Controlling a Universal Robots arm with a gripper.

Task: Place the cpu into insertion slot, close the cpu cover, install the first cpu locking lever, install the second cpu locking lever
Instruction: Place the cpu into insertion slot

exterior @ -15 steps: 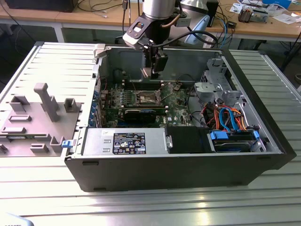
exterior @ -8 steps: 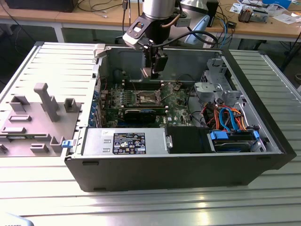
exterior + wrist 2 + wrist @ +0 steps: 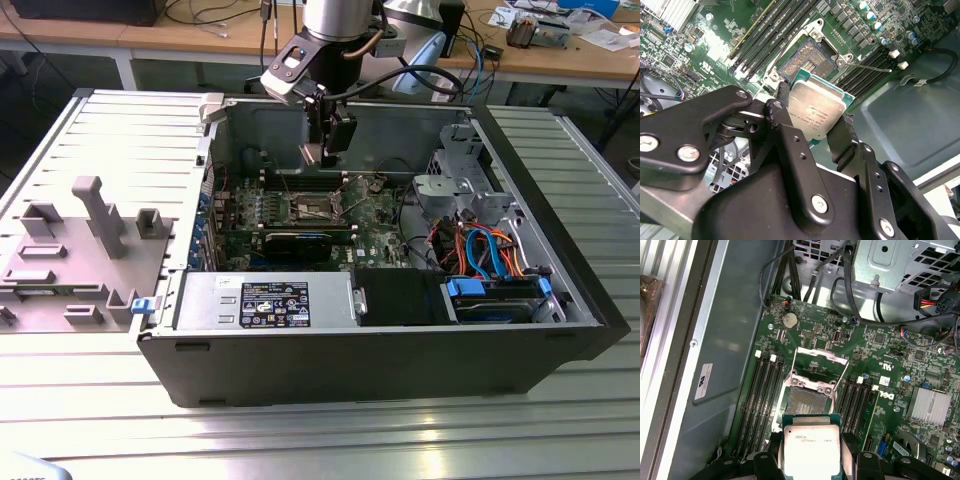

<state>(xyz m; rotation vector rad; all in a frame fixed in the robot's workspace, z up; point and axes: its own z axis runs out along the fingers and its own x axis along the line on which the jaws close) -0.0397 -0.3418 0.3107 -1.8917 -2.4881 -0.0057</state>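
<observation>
The chip (image 3: 815,107) is silvery-grey on top with dark print and a green edge, and the gripper (image 3: 812,120) is matt black with shiny silver screw heads. The socket (image 3: 805,400) is dark, speckled with fine golden contacts, inside a silver rim; the cover (image 3: 822,354) is bare silver metal. The motherboard (image 3: 890,355) is deep green, dotted with small silver and black parts, with long black memory slots (image 3: 765,400) and a ribbed silver heat sink (image 3: 930,410). The case (image 3: 380,370) is dark grey outside, paler grey within. The power supply (image 3: 330,300) is silver with a black label. At the exterior view's right lie orange, blue and red cables (image 3: 480,250). The table (image 3: 300,440) is ribbed silver, the far desks (image 3: 200,40) light brown wood
</observation>
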